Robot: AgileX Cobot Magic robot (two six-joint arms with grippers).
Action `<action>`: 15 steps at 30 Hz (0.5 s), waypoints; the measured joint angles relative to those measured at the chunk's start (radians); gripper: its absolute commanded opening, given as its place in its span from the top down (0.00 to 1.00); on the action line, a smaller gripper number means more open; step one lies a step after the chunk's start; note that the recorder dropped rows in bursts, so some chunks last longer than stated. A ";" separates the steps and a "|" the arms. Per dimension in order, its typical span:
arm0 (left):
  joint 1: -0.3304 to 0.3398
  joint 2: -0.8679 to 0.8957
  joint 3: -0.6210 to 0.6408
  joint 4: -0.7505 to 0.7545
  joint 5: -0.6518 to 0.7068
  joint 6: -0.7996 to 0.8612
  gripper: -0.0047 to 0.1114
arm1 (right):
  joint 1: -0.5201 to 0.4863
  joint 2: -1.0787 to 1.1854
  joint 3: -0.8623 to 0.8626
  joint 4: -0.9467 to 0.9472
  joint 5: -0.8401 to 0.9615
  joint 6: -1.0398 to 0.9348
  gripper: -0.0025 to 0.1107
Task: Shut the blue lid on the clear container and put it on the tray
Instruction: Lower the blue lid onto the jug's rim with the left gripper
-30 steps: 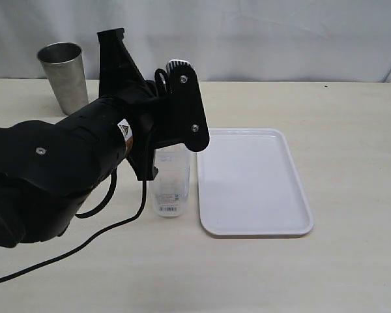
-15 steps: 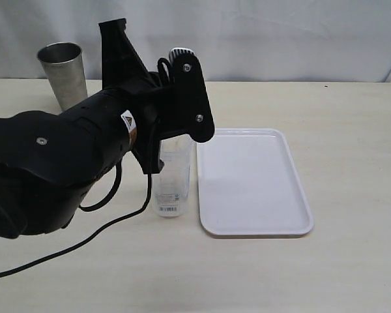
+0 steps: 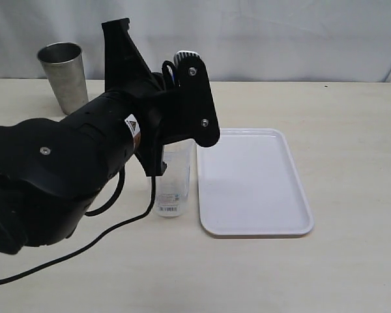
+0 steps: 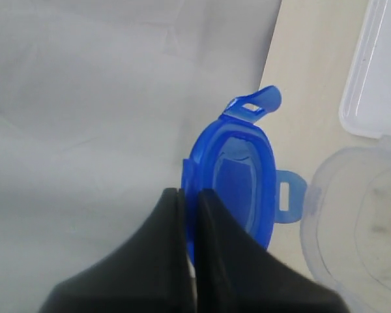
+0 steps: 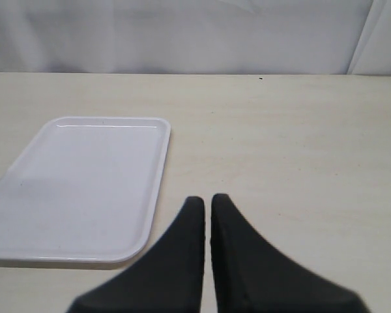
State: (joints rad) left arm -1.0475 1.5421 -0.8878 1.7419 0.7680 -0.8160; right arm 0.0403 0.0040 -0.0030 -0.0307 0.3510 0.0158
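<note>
Blue lid (image 4: 238,182): off the container, held edge-on in the left tool (image 4: 190,194). The tool's two fingers are pinched almost together on the lid's rim. Two snap flaps stick out free.

Clear container (image 3: 171,186): upright on the desk (image 3: 352,274), with a barcode label low on its wall. The left arm (image 3: 65,169) hangs over it and hides its top in the exterior view. The left wrist view shows its open mouth beside the lid.

White tray (image 3: 254,189): flat on the desk at the container's 3 o'clock, just beside it.

Right tool (image 5: 207,201): fingers closed to a thin slit, gripping nothing; desk and tray lie ahead of it.

Steel cup (image 3: 64,75): upright at the container's 11 o'clock, well apart.

Black cable (image 3: 104,228): trails from the left arm across the desk.
</note>
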 measured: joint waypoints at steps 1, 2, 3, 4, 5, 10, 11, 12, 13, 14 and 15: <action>-0.005 0.000 0.000 0.000 0.005 0.002 0.96 | 0.000 0.000 0.000 0.000 0.000 0.000 0.94; -0.014 0.000 0.000 0.000 0.011 0.002 0.96 | 0.000 0.000 0.000 0.000 0.000 0.000 0.94; -0.016 0.000 0.000 0.000 0.014 0.004 0.96 | 0.000 0.000 0.000 0.000 0.000 0.000 0.94; -0.019 0.000 0.000 0.000 0.016 0.005 0.96 | 0.000 0.000 0.000 0.000 0.000 0.000 0.94; -0.021 0.000 0.000 0.000 0.021 0.005 0.96 | 0.000 0.000 0.000 0.000 0.000 0.000 0.94; -0.037 0.000 0.000 0.000 0.034 0.006 0.96 | 0.000 0.000 0.000 0.000 0.000 0.000 0.94; -0.046 0.000 0.000 0.000 0.036 0.009 0.96 | 0.000 0.000 0.000 0.000 0.000 0.000 0.94; -0.054 0.000 0.000 0.000 0.035 0.009 0.96 | 0.000 0.000 0.000 0.000 0.000 0.000 0.94; -0.062 0.000 0.000 0.000 0.035 0.009 0.96 | 0.000 0.000 0.000 0.000 0.000 0.000 0.94; -0.070 0.000 0.000 0.000 0.035 0.009 0.96 | 0.000 0.000 0.000 0.000 0.000 0.000 0.94; -0.074 0.000 0.000 0.000 0.035 0.009 0.96 | 0.000 0.000 0.000 0.000 0.000 0.000 0.94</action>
State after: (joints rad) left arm -1.1219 1.5421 -0.8878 1.7419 0.8033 -0.8072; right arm 0.0403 0.0040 -0.0030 -0.0307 0.3510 0.0158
